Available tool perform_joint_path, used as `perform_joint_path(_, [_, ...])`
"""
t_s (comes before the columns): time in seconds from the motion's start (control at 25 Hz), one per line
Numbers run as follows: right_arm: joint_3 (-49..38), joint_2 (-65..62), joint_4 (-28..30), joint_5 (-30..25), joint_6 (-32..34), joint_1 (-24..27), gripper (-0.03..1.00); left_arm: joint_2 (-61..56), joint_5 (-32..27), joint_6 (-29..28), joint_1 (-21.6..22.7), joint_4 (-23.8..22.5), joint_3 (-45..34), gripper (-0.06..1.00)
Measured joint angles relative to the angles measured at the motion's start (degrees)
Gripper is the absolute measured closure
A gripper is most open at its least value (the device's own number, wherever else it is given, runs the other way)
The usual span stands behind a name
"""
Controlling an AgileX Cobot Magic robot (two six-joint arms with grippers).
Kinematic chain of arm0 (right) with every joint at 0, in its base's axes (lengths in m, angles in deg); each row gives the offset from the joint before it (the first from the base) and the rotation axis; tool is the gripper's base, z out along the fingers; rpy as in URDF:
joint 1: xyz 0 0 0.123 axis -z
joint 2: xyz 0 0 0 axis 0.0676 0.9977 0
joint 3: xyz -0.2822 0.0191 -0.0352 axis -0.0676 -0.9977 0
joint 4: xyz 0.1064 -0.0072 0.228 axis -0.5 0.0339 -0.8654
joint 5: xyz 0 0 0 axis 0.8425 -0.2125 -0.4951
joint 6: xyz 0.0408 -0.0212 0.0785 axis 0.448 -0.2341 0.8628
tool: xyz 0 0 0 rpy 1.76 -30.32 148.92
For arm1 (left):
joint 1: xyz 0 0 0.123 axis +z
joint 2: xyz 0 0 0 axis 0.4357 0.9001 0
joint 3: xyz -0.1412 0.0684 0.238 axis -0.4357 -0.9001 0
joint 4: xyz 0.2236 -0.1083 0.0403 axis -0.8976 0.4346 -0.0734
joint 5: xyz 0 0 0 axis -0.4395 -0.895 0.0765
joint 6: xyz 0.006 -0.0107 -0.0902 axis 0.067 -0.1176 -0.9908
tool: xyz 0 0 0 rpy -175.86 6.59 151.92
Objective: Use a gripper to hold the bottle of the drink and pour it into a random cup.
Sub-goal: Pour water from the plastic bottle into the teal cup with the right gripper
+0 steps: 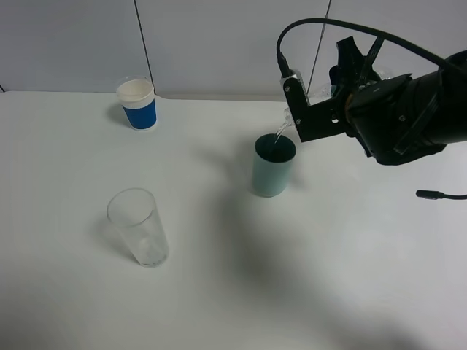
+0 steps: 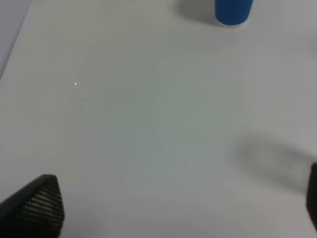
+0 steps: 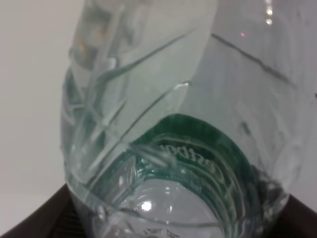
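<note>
My right gripper point(image 1: 321, 100) is shut on the clear bottle of the drink point(image 1: 288, 118) and holds it tilted, mouth down, over the teal-green cup point(image 1: 273, 171). A thin stream of water runs from the mouth into the cup. The arm hides most of the bottle in the high view. In the right wrist view the ribbed bottle with its green label point(image 3: 198, 148) fills the picture between the dark fingers point(image 3: 29, 225). My left gripper point(image 2: 176, 206) is open and empty above bare table; it is out of the high view.
A white paper cup with a blue band point(image 1: 137, 104) stands at the back left; it also shows in the left wrist view point(image 2: 233, 10). A clear glass tumbler point(image 1: 139, 227) stands front left. A black cable end point(image 1: 438, 195) lies at the right edge.
</note>
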Motion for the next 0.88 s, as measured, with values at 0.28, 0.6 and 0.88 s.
perform_joint_path(0.28, [0.0,0.0,0.0,0.0,-1.0,0.0,0.39,0.0,0.0,0.0,0.0,0.0,0.0,-0.05])
perform_joint_path(0.6, [0.0,0.0,0.0,0.0,-1.5,0.0,0.39,0.0,0.0,0.0,0.0,0.0,0.0,-0.05])
perform_joint_path(0.88, [0.0,0.0,0.0,-0.2,-4.2,0.0,0.39,0.0,0.0,0.0,0.0,0.0,0.0,-0.05])
